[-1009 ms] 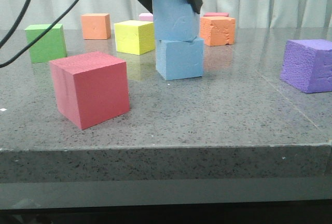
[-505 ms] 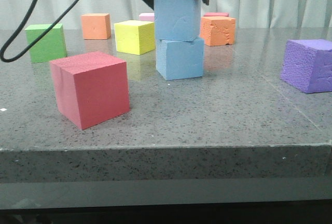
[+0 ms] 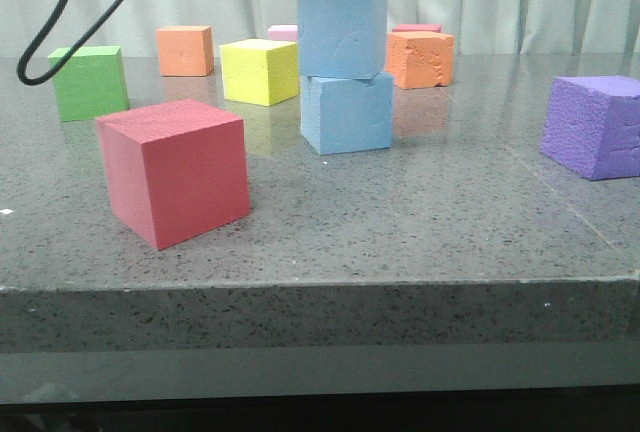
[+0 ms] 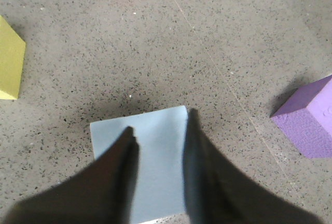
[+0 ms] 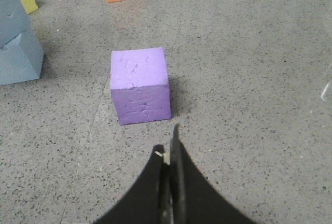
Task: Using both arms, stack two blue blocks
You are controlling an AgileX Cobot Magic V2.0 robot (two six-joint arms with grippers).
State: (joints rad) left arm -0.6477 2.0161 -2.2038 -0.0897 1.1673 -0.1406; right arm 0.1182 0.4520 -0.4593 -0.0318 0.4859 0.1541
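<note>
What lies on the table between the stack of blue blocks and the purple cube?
Nothing: in the front view only bare grey table separates the blue blocks from the purple cube. The right wrist view shows the same bare stretch.

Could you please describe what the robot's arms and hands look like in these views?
Little of the arms shows. The left hand has two black, matte fingers that taper to blunt tips, with no markings. The right hand is the same plain black, its fingers narrowing to thin points. In the front view, a thin black cable loops down from above.
</note>
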